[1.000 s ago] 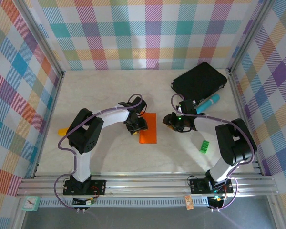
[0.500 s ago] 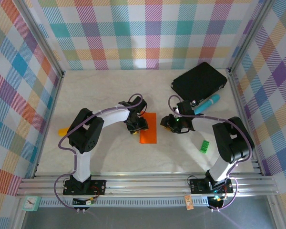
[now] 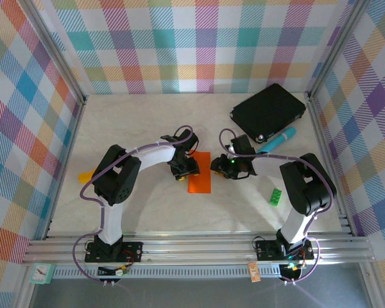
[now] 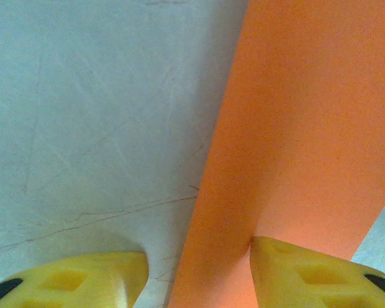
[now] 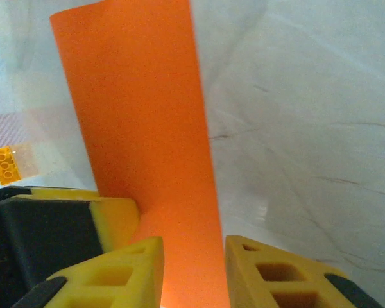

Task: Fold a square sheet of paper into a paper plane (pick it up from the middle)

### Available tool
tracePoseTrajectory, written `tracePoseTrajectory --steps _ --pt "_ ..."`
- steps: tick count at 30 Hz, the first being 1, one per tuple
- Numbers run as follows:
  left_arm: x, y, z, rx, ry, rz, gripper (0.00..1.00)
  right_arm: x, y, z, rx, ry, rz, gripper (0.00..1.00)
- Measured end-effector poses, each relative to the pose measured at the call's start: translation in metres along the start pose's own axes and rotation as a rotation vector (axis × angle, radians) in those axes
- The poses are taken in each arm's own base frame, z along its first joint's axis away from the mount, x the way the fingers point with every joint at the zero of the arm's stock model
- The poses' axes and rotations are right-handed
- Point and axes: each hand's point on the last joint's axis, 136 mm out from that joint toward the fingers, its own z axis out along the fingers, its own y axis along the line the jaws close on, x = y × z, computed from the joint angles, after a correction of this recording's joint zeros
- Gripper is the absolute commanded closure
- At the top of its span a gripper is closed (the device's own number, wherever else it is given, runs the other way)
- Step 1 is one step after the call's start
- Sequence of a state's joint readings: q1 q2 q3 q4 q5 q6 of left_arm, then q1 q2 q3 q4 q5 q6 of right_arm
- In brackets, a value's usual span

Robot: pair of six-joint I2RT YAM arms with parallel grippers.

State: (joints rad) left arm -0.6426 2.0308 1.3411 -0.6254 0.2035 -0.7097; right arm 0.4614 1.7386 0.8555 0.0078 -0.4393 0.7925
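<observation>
On a pale marbled counter walled in by bright plaid panels, a small orange-yellow scrap lies near the left edge. Toward the middle, the left gripper sits low at the left long edge of the orange sheet of paper. The sheet lies flat near the counter's centre and shows as a narrow rectangle with its long sides running from near to far. In the left wrist view the yellow fingers are spread wide and released, one over bare counter and the other over the paper, straddling that edge. The right gripper is just beside the sheet's right edge. Its wrist view shows its jaws parted, with the paper's right edge running up between them and nothing clamped. Farther right, a small green block rests near the right edge. A black rectangular pad fills the far right corner, with a teal cylinder just beside its near side.
</observation>
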Motion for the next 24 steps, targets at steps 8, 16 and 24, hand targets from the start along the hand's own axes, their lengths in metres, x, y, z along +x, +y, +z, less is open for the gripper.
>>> tracePoseTrajectory --steps 8,16,24 --pt "0.0 0.0 0.0 -0.001 0.001 -0.001 0.49 -0.001 0.016 0.016 -0.027 0.039 -0.028 0.83" --pt "0.0 0.0 0.0 -0.002 0.001 -0.001 0.49 0.005 0.009 0.031 -0.018 0.092 -0.017 0.9" --pt "0.0 0.001 0.001 -0.003 0.0 -0.005 0.49 0.01 0.0 0.035 0.017 0.127 -0.012 0.94"
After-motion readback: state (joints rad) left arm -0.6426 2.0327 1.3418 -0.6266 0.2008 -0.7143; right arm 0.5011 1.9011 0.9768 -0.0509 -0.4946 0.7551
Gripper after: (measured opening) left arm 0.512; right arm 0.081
